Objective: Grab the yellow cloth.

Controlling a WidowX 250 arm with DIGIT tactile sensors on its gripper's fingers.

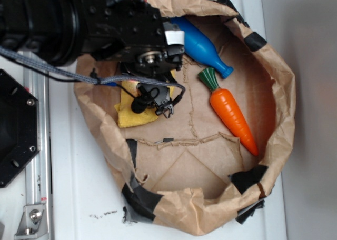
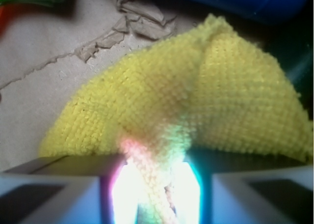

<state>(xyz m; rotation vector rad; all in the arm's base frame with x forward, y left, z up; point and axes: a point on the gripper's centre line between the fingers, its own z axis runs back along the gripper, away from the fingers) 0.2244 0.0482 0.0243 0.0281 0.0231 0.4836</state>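
We have our tool (image 2: 157,194) closed on a pinched fold of the yellow cloth (image 2: 196,106), which spreads directly ahead of and beneath the tool, bunched inside the paper bag (image 1: 279,119); lifting straight up seems next.

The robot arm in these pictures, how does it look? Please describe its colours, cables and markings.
The arm is black, built of blocky sections with visible screws. A grey braided cable runs along it, thin black wires loop near the tool, and a white tag sits on it. In the wrist view the fingers look dark with pale faces.
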